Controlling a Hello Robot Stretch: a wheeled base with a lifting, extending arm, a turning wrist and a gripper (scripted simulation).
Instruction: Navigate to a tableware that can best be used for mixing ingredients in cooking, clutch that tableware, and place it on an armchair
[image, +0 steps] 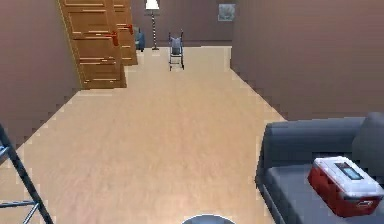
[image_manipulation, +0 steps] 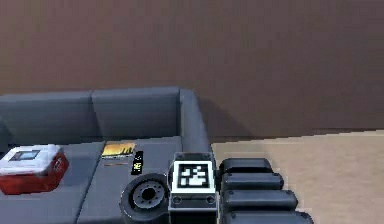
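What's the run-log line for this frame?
phase: navigate | ahead: hallway floor, wooden door, floor lamp | arm side: grey sofa, red-and-white box on seat | gripper: sofa seat behind it, hold cannot tell

A red-and-white box (image: 345, 183) lies on the grey sofa (image: 300, 148), orange doors (image: 95, 40) far left.

The forward view looks down a long floor (image: 150, 130) toward distant doors (image: 100, 40), while the arm side view faces a brown wall (image_manipulation: 200, 50) from close above the grey sofa (image_manipulation: 130, 110) and red box (image_manipulation: 30, 168) both views share.
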